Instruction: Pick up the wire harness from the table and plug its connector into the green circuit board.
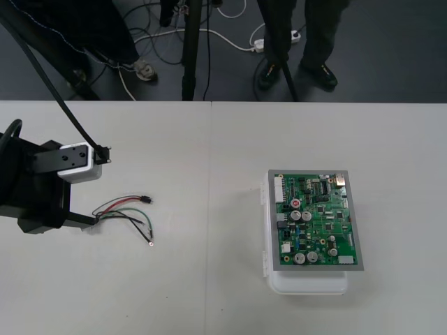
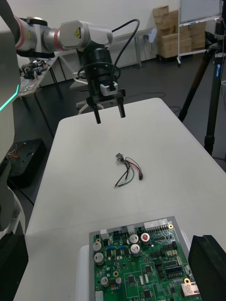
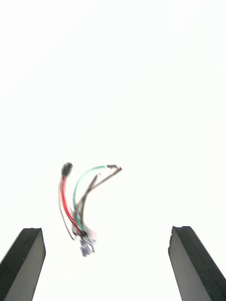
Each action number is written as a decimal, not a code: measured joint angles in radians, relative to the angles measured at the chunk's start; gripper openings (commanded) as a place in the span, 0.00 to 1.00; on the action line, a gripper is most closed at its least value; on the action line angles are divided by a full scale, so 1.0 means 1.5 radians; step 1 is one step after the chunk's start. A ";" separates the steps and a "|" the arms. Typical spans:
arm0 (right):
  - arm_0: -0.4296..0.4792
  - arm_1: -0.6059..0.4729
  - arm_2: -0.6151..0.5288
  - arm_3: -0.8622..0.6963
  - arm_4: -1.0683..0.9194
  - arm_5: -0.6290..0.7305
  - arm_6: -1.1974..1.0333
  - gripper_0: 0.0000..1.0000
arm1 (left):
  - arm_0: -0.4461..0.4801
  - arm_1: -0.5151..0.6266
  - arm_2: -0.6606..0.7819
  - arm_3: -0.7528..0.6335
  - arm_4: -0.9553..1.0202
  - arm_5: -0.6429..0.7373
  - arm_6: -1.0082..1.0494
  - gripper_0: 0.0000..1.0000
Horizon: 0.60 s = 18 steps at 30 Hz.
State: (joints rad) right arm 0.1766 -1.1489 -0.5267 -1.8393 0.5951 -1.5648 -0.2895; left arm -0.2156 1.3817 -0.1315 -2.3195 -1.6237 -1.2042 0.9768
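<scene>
The wire harness point(image 1: 126, 213) lies loose on the table at the left, with red, green and black wires, its small black plug point(image 1: 145, 199) pointing toward the board. My left gripper point(image 1: 99, 186) hovers open just left of it. In the left wrist view the harness point(image 3: 80, 202) lies ahead of my left gripper point(image 3: 106, 229), its metal socket point(image 3: 87, 245) nearest the fingers point(image 3: 23, 263). The green circuit board point(image 1: 314, 220) sits on its white base point(image 1: 307, 283) at the right. Both black fingers point(image 2: 207, 265) of my right gripper show wide apart at the lower corners of the right wrist view, holding nothing.
In the right wrist view the left gripper point(image 2: 108, 112) hangs above the table beyond the harness point(image 2: 128, 169). Bare table separates the harness from the board. Tripod legs and cables stand on the dark floor past the far edge.
</scene>
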 measured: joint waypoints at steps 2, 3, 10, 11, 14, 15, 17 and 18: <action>0.000 -0.009 0.000 0.009 -0.001 0.000 0.000 1.00 | -0.011 0.004 -0.030 0.000 -0.019 0.000 0.053 0.77; 0.000 -0.014 0.000 0.013 -0.002 0.000 0.000 1.00 | -0.018 0.007 -0.044 0.000 -0.025 0.000 0.085 0.77; 0.000 -0.058 -0.009 0.055 -0.002 0.000 0.000 1.00 | -0.092 0.021 -0.163 0.001 -0.082 0.000 0.269 0.77; 0.000 -0.065 -0.012 0.062 -0.002 0.000 0.000 1.00 | -0.104 0.022 -0.179 0.003 -0.090 0.000 0.268 0.77; 0.000 -0.082 -0.021 0.079 -0.002 0.000 0.000 1.00 | -0.135 0.023 -0.223 0.014 -0.104 0.000 0.264 0.77; 0.000 -0.087 -0.025 0.084 -0.002 0.000 0.000 1.00 | -0.147 0.023 -0.239 0.021 -0.106 0.000 0.264 0.77; 0.000 -0.093 -0.033 0.090 -0.002 0.000 0.000 1.00 | -0.174 0.023 -0.273 0.037 -0.112 0.000 0.264 0.77; 0.000 -0.095 -0.036 0.092 -0.002 0.000 0.000 1.00 | -0.187 0.023 -0.290 0.044 -0.114 0.000 0.264 0.77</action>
State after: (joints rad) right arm 0.1770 -1.2914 -0.5801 -1.7020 0.5923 -1.5648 -0.2895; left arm -0.4964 1.4157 -0.5668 -2.2536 -1.7949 -1.2034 1.3721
